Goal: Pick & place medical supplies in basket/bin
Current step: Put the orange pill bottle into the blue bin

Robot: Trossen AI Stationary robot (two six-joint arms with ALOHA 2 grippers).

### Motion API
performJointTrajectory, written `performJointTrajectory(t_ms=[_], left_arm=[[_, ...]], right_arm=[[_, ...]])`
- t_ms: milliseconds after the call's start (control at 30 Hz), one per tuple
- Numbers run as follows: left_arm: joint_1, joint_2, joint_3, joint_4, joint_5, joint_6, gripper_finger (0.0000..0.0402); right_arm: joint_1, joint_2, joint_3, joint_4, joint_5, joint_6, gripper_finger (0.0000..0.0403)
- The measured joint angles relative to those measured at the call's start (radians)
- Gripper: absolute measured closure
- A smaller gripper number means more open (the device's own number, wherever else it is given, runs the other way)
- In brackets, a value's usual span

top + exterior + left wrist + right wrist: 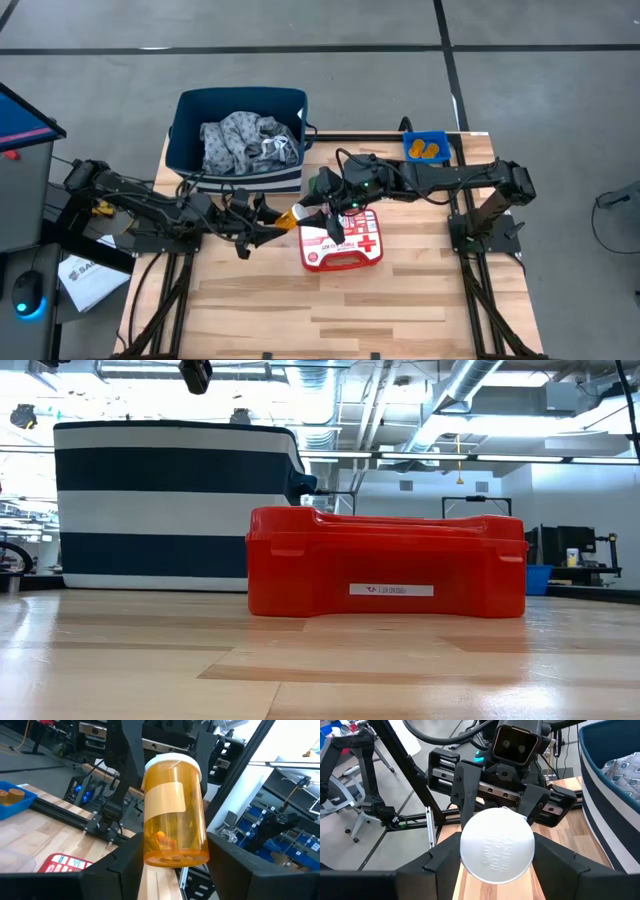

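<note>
High view: at desk centre, the left hand and right hand both clamp one orange pill bottle, just at 9 o'clock of the first-aid case. Navy basket with cloth sits at 11 o'clock; blue bin at 1 o'clock.

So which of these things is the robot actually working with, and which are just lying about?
Part of the job:
pill bottle, gripped by both the left gripper and the right gripper
patterned cloth in the navy basket
blue bin
first-aid case

Lying about:
none of these things
</note>
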Motion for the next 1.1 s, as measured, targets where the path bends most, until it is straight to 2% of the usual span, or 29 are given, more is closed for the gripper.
performJointTrajectory(t_ms=[633, 900, 1100], left_arm=[[0.000, 0.002, -0.003, -0.021, 0.039, -0.026, 0.0217], [0.019, -0.007, -0.007, 0.026, 0.054, -0.002, 0.0217], [0.033, -0.028, -0.009, -0.037, 0.108, 0.003, 0.0187]], right_arm=[[0.022, 0.000, 0.009, -0.048, 0.001, 0.015, 0.0190], [0.027, -0.004, 0.012, -0.043, 0.002, 0.033, 0.0190], [0.029, -0.011, 0.014, -0.045, -0.014, 0.041, 0.0190]])
